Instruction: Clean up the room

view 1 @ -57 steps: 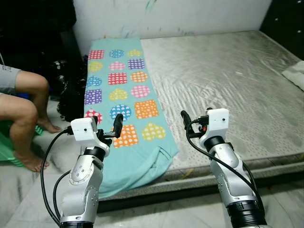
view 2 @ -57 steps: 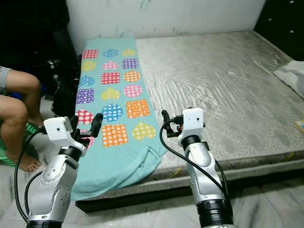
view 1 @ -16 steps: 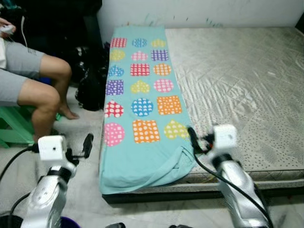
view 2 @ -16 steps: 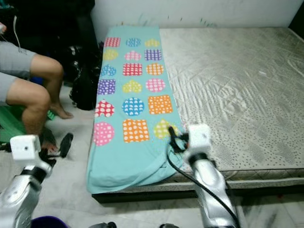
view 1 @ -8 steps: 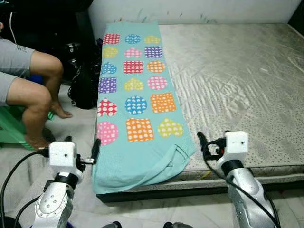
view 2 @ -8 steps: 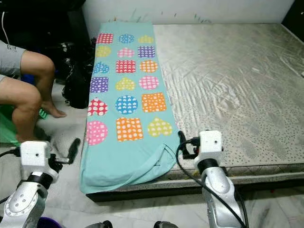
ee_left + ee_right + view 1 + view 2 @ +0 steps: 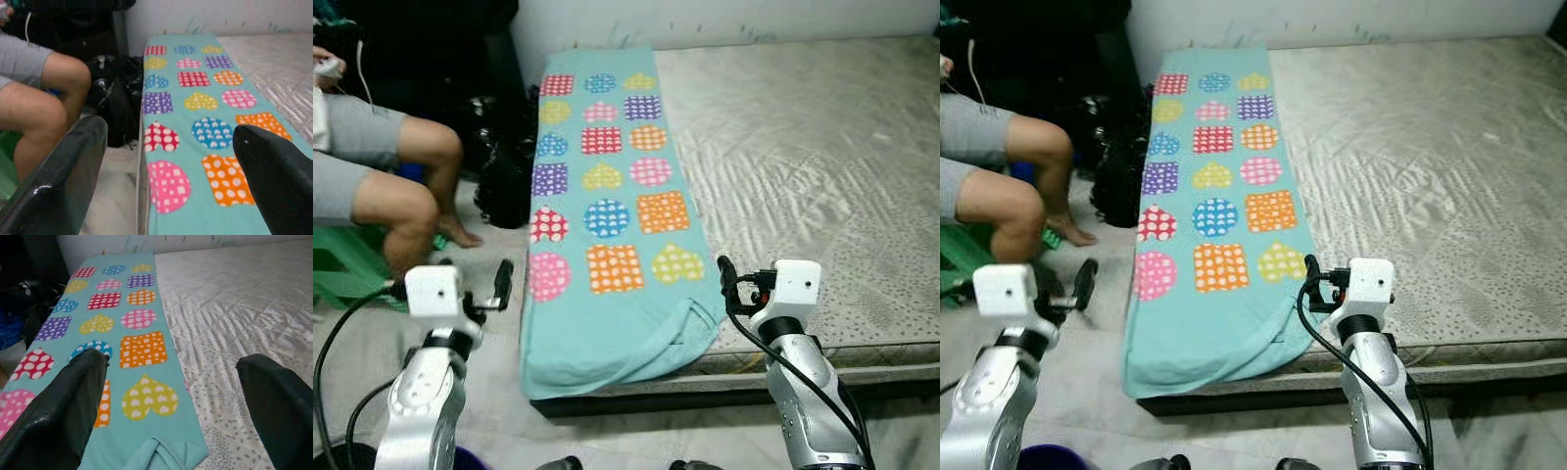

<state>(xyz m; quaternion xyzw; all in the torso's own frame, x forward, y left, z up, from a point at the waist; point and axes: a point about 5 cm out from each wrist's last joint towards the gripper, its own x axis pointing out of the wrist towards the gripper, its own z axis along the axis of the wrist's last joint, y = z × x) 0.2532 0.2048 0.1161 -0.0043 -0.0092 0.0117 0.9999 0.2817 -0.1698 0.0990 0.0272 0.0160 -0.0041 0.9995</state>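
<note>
While both arms hover short of the bed, the step in hand looks like the approach to the blanket. The left pincer (image 7: 502,281) is wide and empty over the floor beside the bed's corner; the right pincer (image 7: 725,277) is wide and empty just at the blanket's folded near end. The blanket (image 7: 607,211) lies flat along the left side of the mattress (image 7: 822,166). A person's legs (image 7: 401,196) sit beyond, left. Next, I judge, each pincer must reach a near corner and pinch the cloth.
</note>
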